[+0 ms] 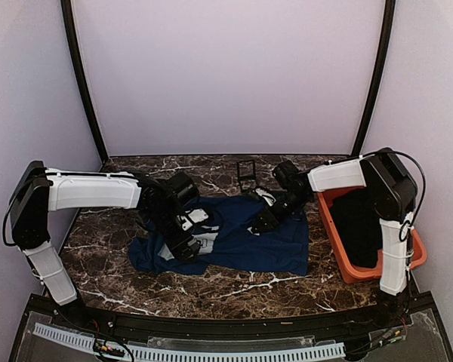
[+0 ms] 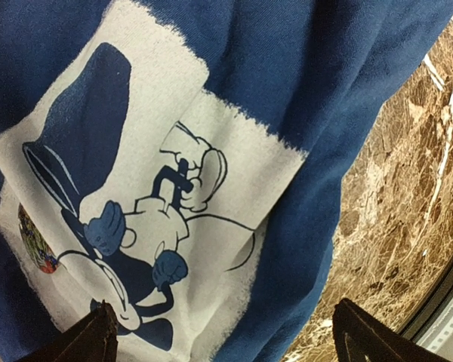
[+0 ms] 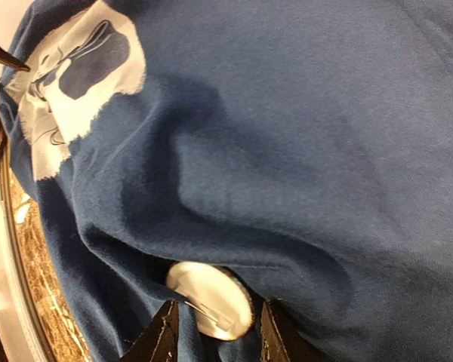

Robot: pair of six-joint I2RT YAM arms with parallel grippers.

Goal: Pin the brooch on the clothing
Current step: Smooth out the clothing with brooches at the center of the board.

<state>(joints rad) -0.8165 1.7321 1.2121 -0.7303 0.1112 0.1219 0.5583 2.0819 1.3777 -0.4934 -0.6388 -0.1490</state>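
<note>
Navy jersey is bunched into a soft fold right over your right gripper, and that is where you should expect trouble. Its fingers are still closing on the rim of the brooch, one on each side, with the white back and the wire pin facing the wrist camera. You have no hold on it yet, so any sideways push against the cloth could twist the badge round or pop it out. You cannot tell from here whether the pin's point is free or has caught any fabric. If you drive in now, it may skate over the fold, or pass through two layers and fasten the T-shirt to itself.

Further off, nothing holds the cloth down. Your left gripper hangs over the chest print with its fingers spread wide and gripping nothing, so the shirt may slide on the marble table as you press.

The brooch sits between the right fingertips, touching plain navy cloth well clear of the chest print. It is on the side of the print away from the left gripper, with its upper edge against the fold.
</note>
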